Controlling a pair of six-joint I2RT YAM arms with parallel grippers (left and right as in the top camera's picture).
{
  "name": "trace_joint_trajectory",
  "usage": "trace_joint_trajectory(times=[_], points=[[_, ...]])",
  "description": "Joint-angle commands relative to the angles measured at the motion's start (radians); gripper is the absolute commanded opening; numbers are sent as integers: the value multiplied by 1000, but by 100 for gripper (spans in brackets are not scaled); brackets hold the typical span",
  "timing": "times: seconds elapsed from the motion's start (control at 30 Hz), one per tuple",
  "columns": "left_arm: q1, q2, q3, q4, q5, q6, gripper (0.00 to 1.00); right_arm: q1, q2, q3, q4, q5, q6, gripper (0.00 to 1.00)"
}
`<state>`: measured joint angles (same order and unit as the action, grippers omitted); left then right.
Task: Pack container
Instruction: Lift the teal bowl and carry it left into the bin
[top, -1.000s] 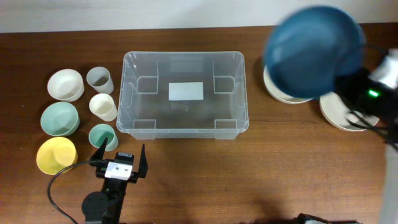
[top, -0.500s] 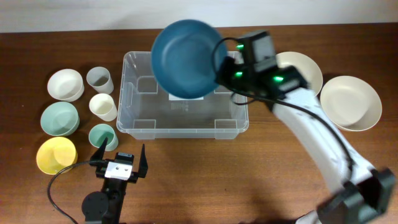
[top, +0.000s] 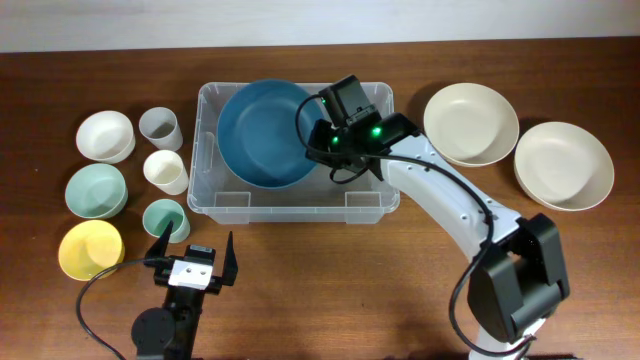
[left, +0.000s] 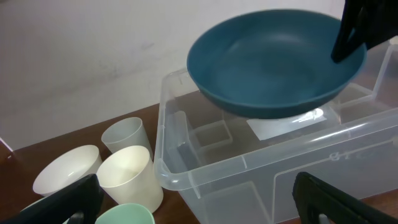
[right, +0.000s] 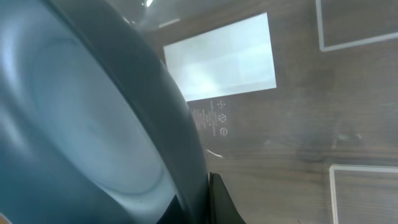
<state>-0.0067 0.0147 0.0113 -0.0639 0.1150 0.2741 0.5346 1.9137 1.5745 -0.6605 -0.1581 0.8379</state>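
Toward the far side of the brown wooden bench (top: 320, 290): large rectangular clear plastic container (top: 290, 206) with rounded corners, standing upright, long side running left to right. Over its left half, about at rim height and clear of the base in the left wrist view: round dark blue bowl (top: 262, 135), hollow side up, slightly tilted. Pinched at its right rim by the right tool (top: 316, 142), arm reaching in from the right. Visible on the clear base in the right wrist view, beside the bowl's wall: white rectangular label (right: 221, 56). Near the front edge, just in front of the container's near left corner: left tool (top: 198, 238), spread wide, holding nothing. Left of the container, standing close together: white bowl (top: 105, 135), grey cup (top: 160, 128), cream cup (top: 165, 172), pale green bowl (top: 96, 190), teal cup (top: 165, 218) and yellow bowl (top: 90, 250). Right of the container: two cream dishes (top: 470, 123), side by side.
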Motion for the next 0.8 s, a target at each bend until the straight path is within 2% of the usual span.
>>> trace_joint_trajectory(times=[0.0,0.47,0.77], points=[[6,-7,-2,-6,-7,15,100,8,41,13,6,-18,19,4],[6,-7,-2,-6,-7,15,100,11,141,13,8,-130,36,4],[6,-7,-2,-6,-7,15,100,37,159,12,14,-121,36,4]])
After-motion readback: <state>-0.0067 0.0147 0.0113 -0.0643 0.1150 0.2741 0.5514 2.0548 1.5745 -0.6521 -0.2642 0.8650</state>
